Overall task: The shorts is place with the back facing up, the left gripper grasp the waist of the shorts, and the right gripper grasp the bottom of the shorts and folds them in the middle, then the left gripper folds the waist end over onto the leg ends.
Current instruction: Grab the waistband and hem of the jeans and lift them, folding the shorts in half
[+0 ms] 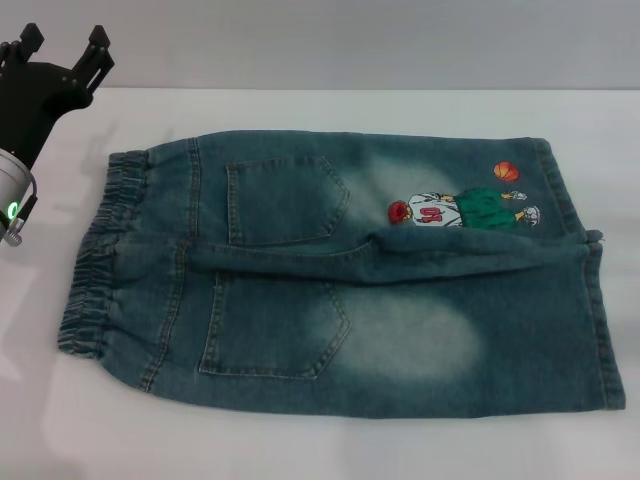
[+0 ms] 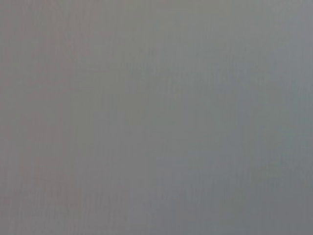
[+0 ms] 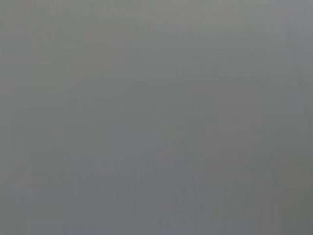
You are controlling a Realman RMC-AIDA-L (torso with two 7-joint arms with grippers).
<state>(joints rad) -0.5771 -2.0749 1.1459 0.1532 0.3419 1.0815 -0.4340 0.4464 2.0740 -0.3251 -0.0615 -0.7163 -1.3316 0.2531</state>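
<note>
Left pincer (image 1: 62,48) prongs apart, holding nothing, well clear of the shorts (image 1: 340,275) lying flat.

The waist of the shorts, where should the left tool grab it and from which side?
Grip the far corner of the waist, the puckered elastic band at the left end of the shorts. It likely suits a descent from above at the left edge, since the band lies flat on the table and the left tool hovers just beyond that corner. The right tool is not in view.

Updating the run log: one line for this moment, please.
shorts: flat, back up, unfolded | waist: robot's left | left gripper: raised beyond waist, empty | right gripper: not in view
</note>
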